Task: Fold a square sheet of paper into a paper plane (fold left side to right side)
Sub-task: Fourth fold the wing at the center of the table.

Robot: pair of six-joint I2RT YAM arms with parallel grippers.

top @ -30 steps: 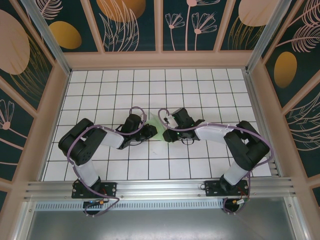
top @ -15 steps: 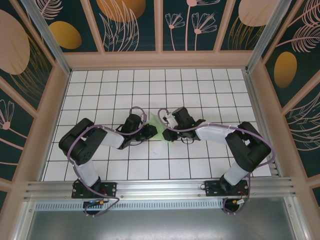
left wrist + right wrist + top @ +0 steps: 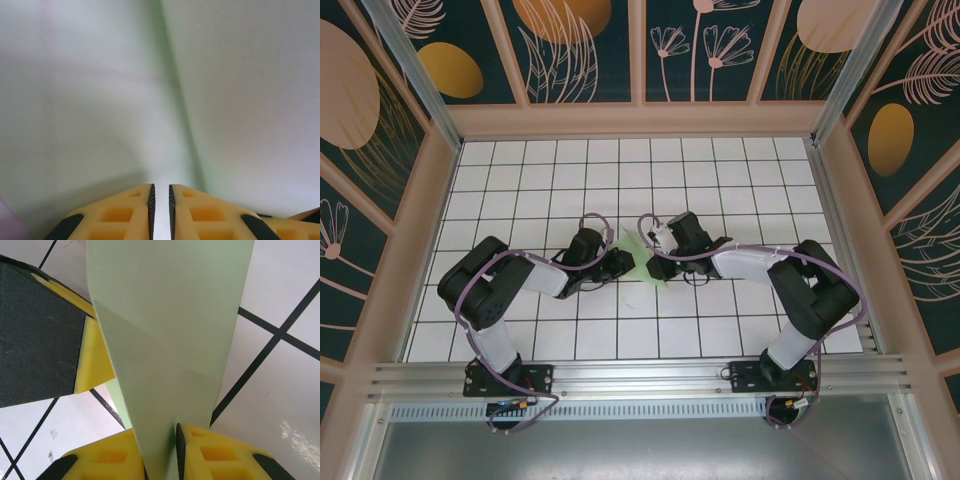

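Surface: white tiled table [image 3: 720, 170] with a black grid, boxed in by a pale wooden frame [image 3: 640, 120]. The walls [image 3: 580, 50] are dark teal panels printed with pale leaf and flower outlines and orange discs. An aluminium rail [image 3: 640, 380] runs along the near edge, with both arm bases bolted to it.

Both arms reach inward and meet near the middle of the table. The square sheet of paper [image 3: 642, 263] sits between the two grippers as a small pale green creased shape, lifted off the tiles rather than lying flat.

Left gripper [image 3: 623, 262]: on my left wrist feed its yellow pads [image 3: 127, 210] are drawn in to a thin slit. Pale paper rises directly from that slit and covers the whole view, with one soft crease running up and to the left. I read this as clamped on the sheet.

Right gripper [image 3: 160, 430]: jaws nearly together, pinching the lower end of the sheet. The green paper comes straight up out of the pads as a tall band that widens away from them. Two faint diagonal fold lines cross it. On the right wrist feed, the black and yellow finger [image 3: 45, 340] of the left gripper stands just beside the band's left edge, its yellow pad against the paper. Grid tiles show on either side.
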